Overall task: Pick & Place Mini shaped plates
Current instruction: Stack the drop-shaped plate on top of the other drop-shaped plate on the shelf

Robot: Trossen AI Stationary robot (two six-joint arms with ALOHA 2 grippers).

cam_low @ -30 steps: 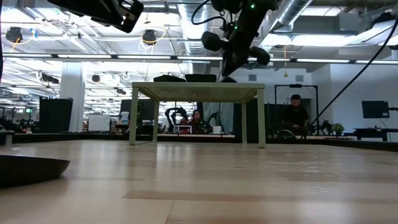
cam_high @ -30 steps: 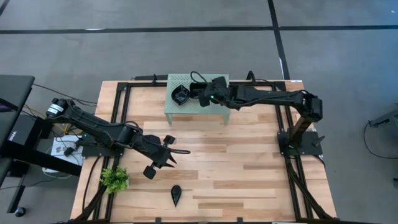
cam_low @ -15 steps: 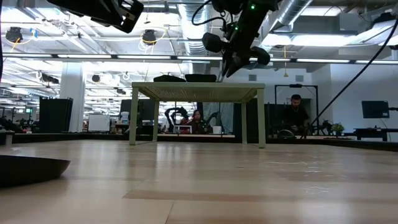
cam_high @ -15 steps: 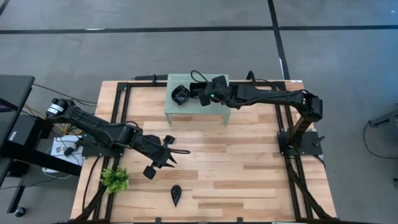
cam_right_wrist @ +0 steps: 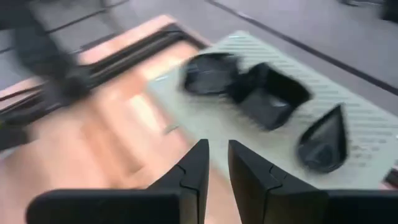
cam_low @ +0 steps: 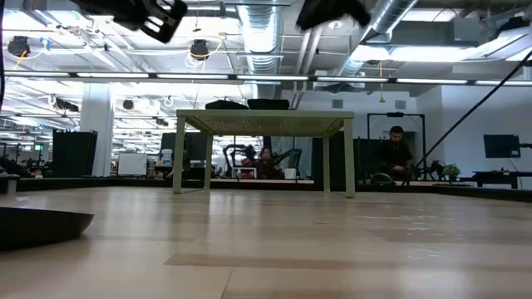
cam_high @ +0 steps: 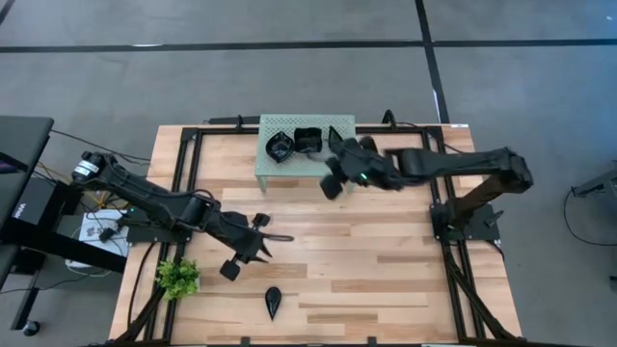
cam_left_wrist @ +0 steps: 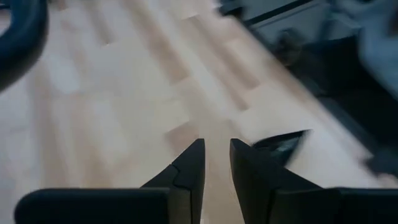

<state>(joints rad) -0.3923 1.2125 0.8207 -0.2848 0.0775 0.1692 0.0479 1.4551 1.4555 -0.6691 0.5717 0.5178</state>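
Note:
Three black mini shaped plates lie on top of the mint-green rack (cam_high: 289, 166): a wavy one (cam_right_wrist: 211, 73), a square one (cam_right_wrist: 270, 96) and a teardrop (cam_right_wrist: 323, 144). My right gripper (cam_right_wrist: 217, 146) hangs in the air on the near side of the rack (cam_high: 330, 185), its fingers a narrow gap apart with nothing between them. Another teardrop plate (cam_high: 274, 303) lies flat on the table near the front edge. My left gripper (cam_left_wrist: 216, 144) hovers above the table to the far side of it (cam_high: 280, 235), also slightly open and holding nothing.
A small green plant (cam_high: 178, 279) stands at the table's near left. Black frame rails (cam_high: 453, 260) run along both sides of the wooden top. The rack stands on thin legs (cam_low: 345, 158) at the far middle. Bare wood lies between the rack and the front edge.
My right gripper has drawn back from over the rack toward the near edge and upward, rolling as it went. The square and teardrop plates that it covered now show lying on the rack. My left arm has just begun to move.

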